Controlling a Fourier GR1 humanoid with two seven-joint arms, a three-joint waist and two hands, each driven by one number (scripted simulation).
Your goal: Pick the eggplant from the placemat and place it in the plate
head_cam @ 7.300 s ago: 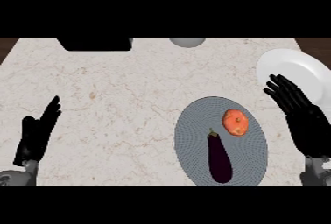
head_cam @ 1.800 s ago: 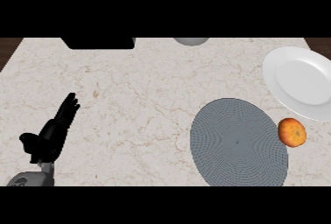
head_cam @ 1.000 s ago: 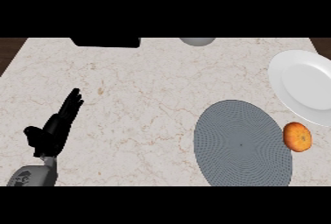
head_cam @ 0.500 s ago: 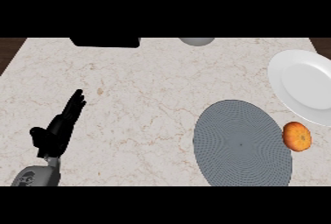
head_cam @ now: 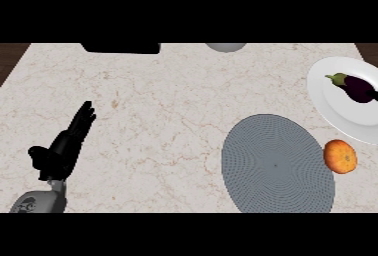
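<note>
Eggplant (head_cam: 355, 88) lay on the white plate (head_cam: 341, 115) at the tabletop's 3 o'clock edge, its green stem pointing toward 10 o'clock and its dark purple body running toward the picture's right border. The plate was cut off by that border. Just beside the plate at its 6 o'clock sat an orange fruit (head_cam: 340, 156), resting at the right rim of the grey round placemat (head_cam: 277, 165), which lay bare at about 5 o'clock on the marble tabletop (head_cam: 170, 100). The left robot hand (head_cam: 63, 147) rested at 8 o'clock, fingers straight and apart, holding nothing. Of the right robot hand only a black fingertip showed, at the right border by the eggplant. At 12 o'clock a black object (head_cam: 121, 47) and a pale round object (head_cam: 225, 47) sat at the far edge.
</note>
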